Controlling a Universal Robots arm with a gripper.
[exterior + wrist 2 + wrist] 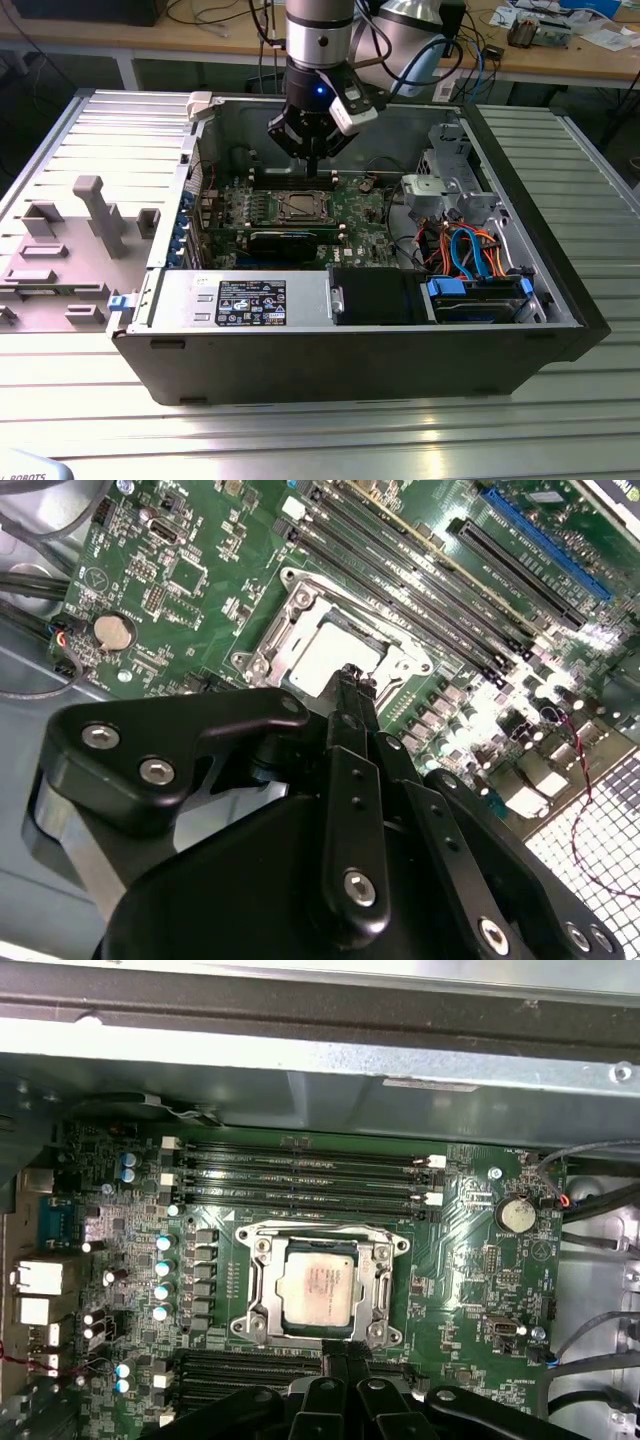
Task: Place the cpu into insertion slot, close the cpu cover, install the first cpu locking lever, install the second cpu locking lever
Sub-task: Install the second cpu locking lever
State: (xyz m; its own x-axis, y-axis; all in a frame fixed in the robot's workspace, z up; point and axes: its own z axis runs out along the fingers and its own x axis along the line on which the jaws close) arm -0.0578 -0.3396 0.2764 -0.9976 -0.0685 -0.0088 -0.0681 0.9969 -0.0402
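Black tool [348,680] fingers pressed together, gripping nothing, hover just above the cpu cover [320,1285], which lies flat over the cpu [318,1282] seated in the insertion slot [262,1290]

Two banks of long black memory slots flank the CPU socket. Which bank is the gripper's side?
The bank beside the gripper in the first wrist view; the other bank lies across the cpu, against the case wall.
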